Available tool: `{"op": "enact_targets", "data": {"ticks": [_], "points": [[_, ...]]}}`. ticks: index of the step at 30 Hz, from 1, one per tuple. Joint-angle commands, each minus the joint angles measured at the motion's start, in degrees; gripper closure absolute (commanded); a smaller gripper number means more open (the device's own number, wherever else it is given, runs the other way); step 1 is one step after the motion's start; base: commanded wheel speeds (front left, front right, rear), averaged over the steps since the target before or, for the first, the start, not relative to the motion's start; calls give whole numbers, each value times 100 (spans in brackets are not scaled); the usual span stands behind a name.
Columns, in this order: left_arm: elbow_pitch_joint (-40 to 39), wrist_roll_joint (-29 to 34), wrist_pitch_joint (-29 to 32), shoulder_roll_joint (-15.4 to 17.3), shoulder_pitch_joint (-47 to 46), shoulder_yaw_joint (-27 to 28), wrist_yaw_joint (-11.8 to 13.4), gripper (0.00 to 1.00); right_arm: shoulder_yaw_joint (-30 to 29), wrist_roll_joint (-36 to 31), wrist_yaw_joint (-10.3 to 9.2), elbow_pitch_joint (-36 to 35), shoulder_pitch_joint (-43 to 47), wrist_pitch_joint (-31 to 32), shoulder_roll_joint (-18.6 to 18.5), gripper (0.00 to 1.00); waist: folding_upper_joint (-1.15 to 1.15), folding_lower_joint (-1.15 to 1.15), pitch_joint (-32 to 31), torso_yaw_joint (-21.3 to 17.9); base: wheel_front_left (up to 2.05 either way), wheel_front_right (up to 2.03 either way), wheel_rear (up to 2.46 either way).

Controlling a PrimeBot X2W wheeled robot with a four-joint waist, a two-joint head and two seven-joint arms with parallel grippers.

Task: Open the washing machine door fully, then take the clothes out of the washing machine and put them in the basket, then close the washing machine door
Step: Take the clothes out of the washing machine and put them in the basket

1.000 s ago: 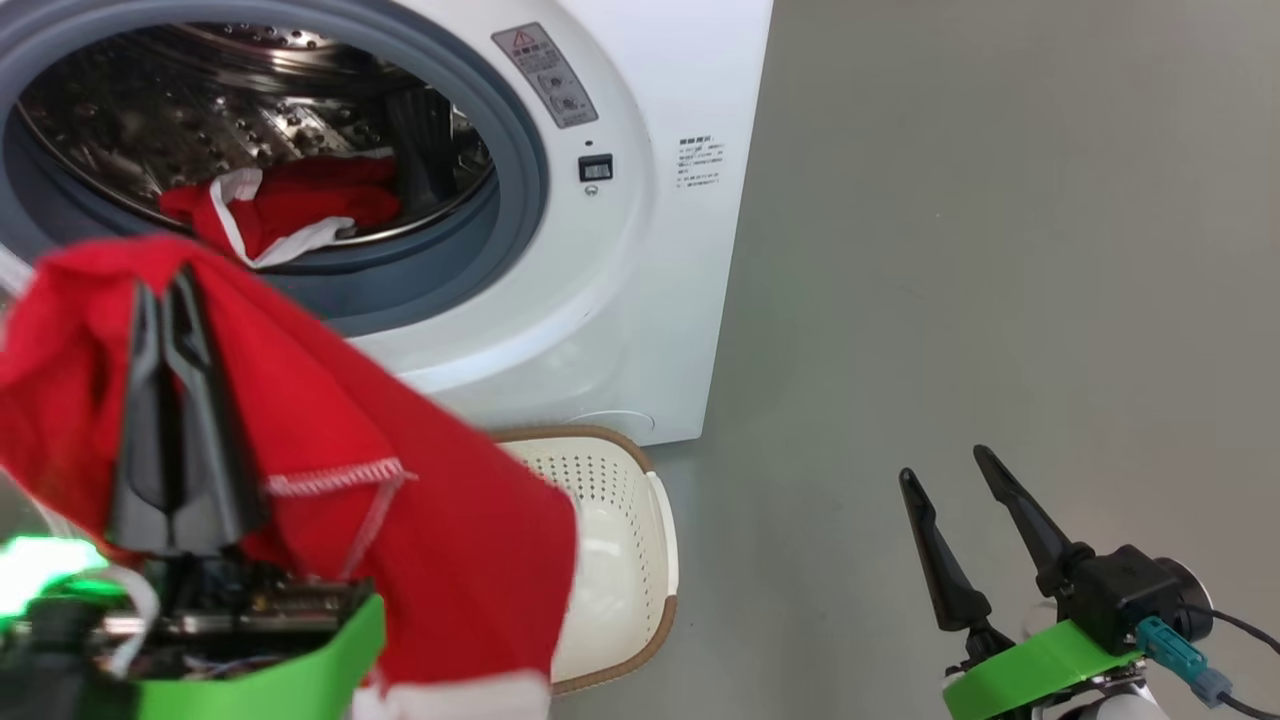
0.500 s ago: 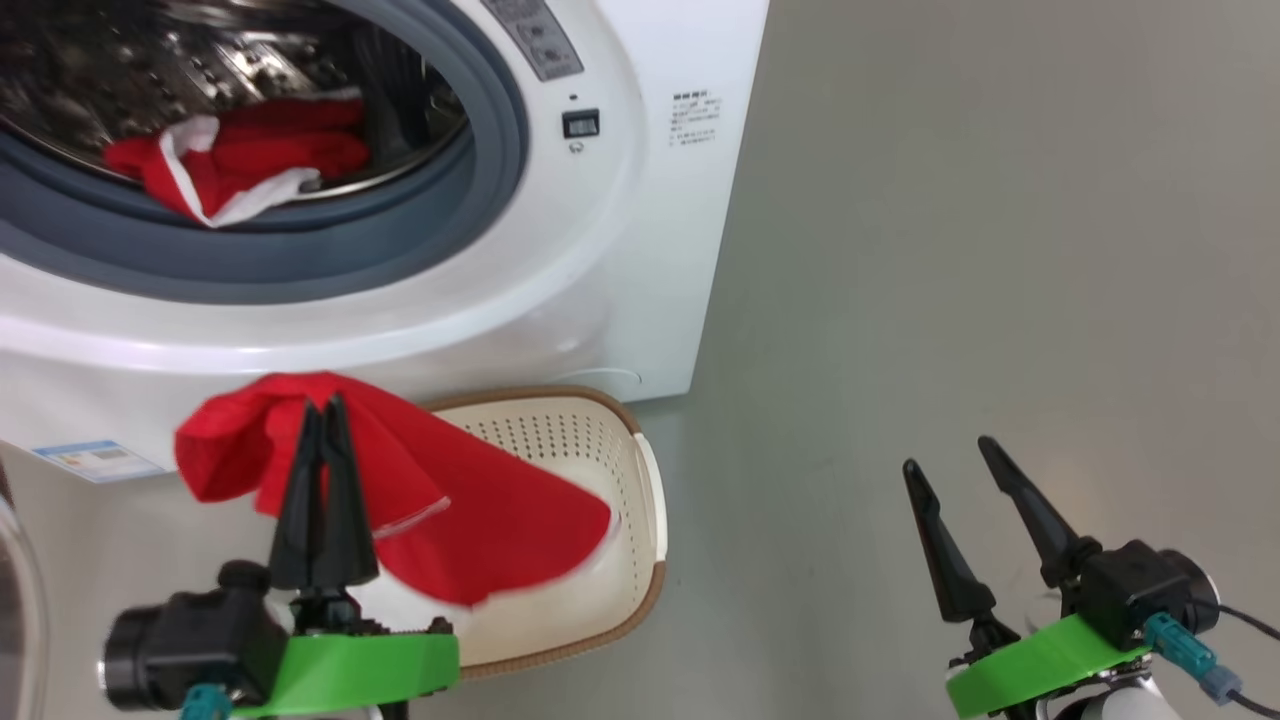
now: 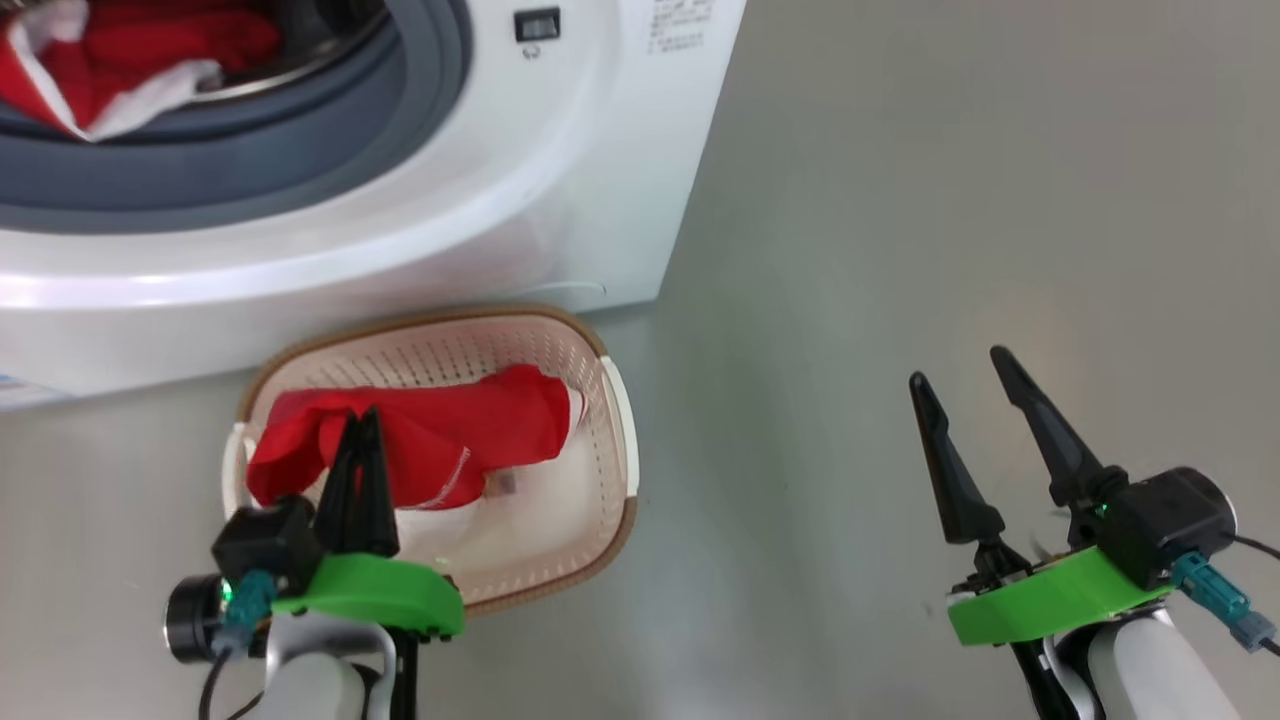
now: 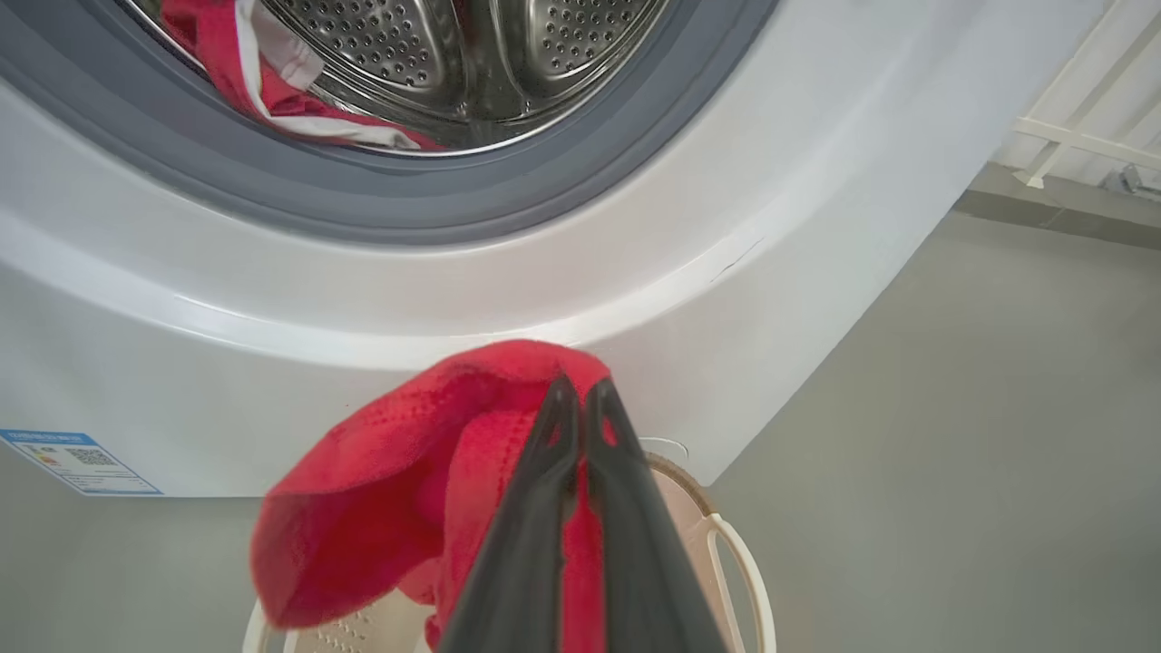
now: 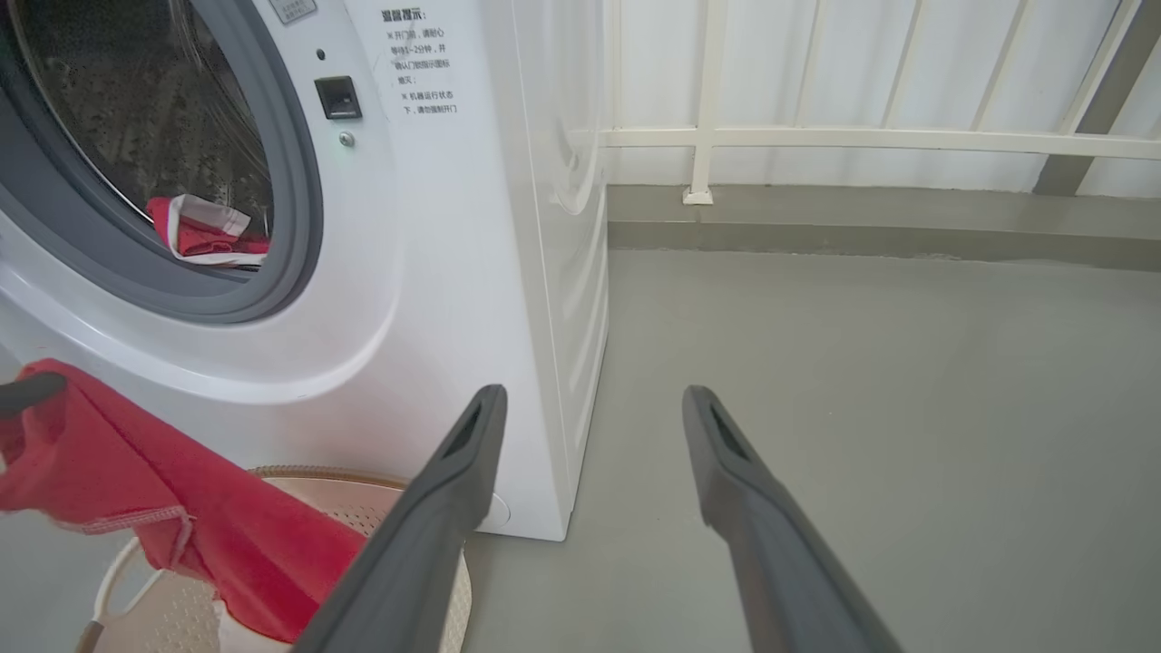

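Head view, looking down: left hand (image 3: 362, 415) is pinched shut on a red garment (image 3: 470, 425), held over the cream basket (image 3: 612, 400) w/ its lower end drooping inside. Basket sits on the grey floor (image 3: 900, 200), just in front of the white washing machine (image 3: 520, 200). Second red & white garment (image 3: 130, 50) lies in the drum by the gasket. Right hand (image 3: 957, 364) is well apart, fingers spread wide, holding nothing.

Red clothes (image 3: 430, 440), white trim; cream perforated basket (image 3: 470, 352), brown rim; white washing machine (image 3: 400, 230), grey gasket (image 3: 250, 170).
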Motion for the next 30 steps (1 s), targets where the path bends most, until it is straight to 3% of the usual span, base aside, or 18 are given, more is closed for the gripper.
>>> {"op": "enact_targets", "data": {"ticks": [1, 3, 11, 20, 27, 29, 30], "points": [[5, -3, -69, 20, -152, 207, -53, 100, 116, 32, 19, -168, -84, -37, -65, 0, 0, 0, 326, -114, 0, 0, 0], [639, -57, -69, -41, -389, 331, -250, 100, 122, 64, 19, -203, -176, -37, -70, 0, 0, 0, 521, -154, 0, 0, 0], [2053, -255, -69, -82, -903, 448, -573, 100, 142, 133, 19, -286, -399, -37, -67, 0, 0, 0, 918, -237, 0, 0, 0], [3303, -828, -70, -84, -1389, 77, -769, 100, 105, 157, 19, -310, -552, -37, -47, 0, 0, 0, 1154, -222, 0, 0, 0], [3777, -1032, -70, -85, -1587, -62, -835, 100, 117, 167, 19, -262, -577, -37, -38, 0, 0, 0, 1105, -221, 0, 0, 0], [3918, -1103, -70, -85, -1576, -126, -868, 59, 127, 160, 19, -236, -560, -37, -36, 0, 0, 0, 1037, -209, 0, 0, 0], [3978, -1139, -70, -85, -1576, -162, -879, 47, 135, 151, 19, -220, -546, -37, -35, 0, 0, 0, 998, -198, 0, 0, 0]]}}
